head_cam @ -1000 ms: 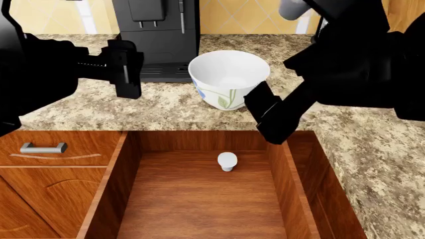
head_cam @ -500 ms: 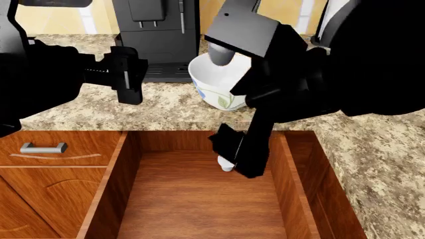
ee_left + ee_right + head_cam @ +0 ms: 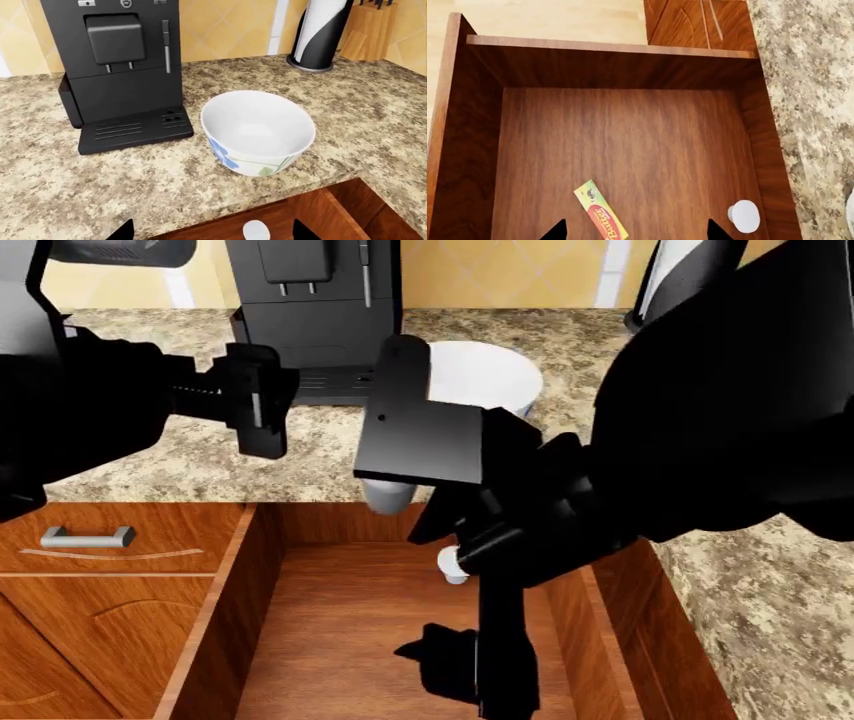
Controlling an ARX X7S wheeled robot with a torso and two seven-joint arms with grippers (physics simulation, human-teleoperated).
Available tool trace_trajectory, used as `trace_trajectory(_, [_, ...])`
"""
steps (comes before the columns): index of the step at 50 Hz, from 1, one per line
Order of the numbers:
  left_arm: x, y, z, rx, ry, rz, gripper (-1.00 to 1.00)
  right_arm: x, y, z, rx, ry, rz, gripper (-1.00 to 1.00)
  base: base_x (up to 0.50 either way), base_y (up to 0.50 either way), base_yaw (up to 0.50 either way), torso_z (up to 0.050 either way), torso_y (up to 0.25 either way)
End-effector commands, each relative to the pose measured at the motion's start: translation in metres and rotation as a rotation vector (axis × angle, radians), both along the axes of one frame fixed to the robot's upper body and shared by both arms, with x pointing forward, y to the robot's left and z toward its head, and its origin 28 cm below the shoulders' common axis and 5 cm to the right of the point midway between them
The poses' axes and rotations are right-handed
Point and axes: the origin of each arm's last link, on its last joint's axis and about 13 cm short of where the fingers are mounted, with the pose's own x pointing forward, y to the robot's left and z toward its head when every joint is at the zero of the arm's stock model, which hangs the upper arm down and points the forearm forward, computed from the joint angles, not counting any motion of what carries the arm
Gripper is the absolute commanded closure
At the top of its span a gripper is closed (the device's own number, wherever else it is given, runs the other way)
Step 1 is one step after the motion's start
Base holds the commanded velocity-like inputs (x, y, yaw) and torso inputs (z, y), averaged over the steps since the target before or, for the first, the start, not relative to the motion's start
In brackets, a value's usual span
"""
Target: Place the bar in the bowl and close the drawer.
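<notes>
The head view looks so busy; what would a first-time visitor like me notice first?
Probably the big black right arm, reaching down into the open wooden drawer and hiding much of the scene. Behind it on the speckled counter sits the white flowered bowl, empty, beside a black coffee machine. The right wrist view shows the butter bar lying flat on the drawer floor, near a small white knob-like object.

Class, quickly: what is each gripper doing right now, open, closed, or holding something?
Left gripper: open, holding nothing, near the bowl.
Right gripper: open, holding nothing, above the bar in the drawer.
</notes>
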Motion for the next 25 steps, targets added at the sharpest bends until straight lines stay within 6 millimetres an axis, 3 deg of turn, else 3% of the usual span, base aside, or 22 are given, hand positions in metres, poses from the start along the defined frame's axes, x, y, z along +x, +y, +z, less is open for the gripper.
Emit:
trace_trajectory(1, [-0.001, 0.000, 0.000, 0.001, 0.003, -0.004, -1.00, -0.001, 0.004, -0.018, -0.033, 0.052, 0.044, -1.00, 0.00, 0.00, 0.00, 0.000, 0.000])
trace_trajectory(25, [0.003, 0.000, -0.005, 0.001, 0.018, -0.013, -1.00, 0.000, 0.006, -0.053, -0.011, 0.097, 0.026, -1.00, 0.00, 0.00, 0.00, 0.000, 0.000])
